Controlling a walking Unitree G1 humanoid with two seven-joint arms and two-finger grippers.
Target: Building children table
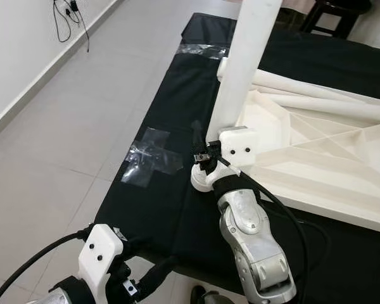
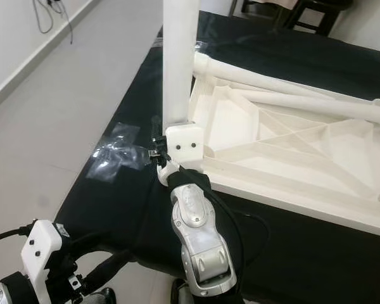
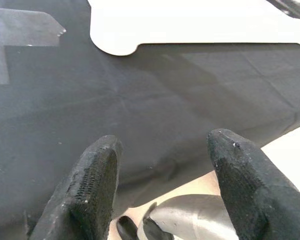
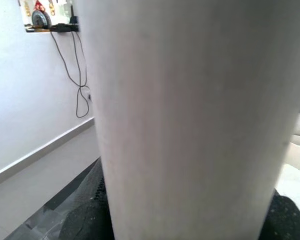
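Left eye view: white table top [image 1: 316,145] lies upside down on a black cloth [image 1: 171,202] spread over a table, ribbed underside up, right half of frame. One white table leg [image 1: 244,69] stands upright at its near-left corner, running out of the top centre of frame. Right hand [image 1: 206,155] sits at the base of that leg, centre frame, silver forearm coming up from bottom centre. Left hand [image 1: 158,272] is low in the bottom left, over the near edge of the cloth, well apart from the table parts. Clear tape patch [image 1: 149,158] on the cloth, left of centre. Two loose legs [image 1: 323,101] lie across the top, upper right.

Right eye view: same layout; right hand [image 2: 158,149] against the leg base, dark stool [image 2: 316,16] at top right.

Left wrist view: left hand [image 3: 162,160], two black fingers [image 3: 97,185] spread wide with nothing between them, black cloth below, white table edge at top of frame.

Right wrist view: the leg [image 4: 190,115] takes up the middle of frame, black fingers [image 4: 87,210] closed against it on both sides at the bottom. White wall with hanging cables [image 4: 75,65] at left.
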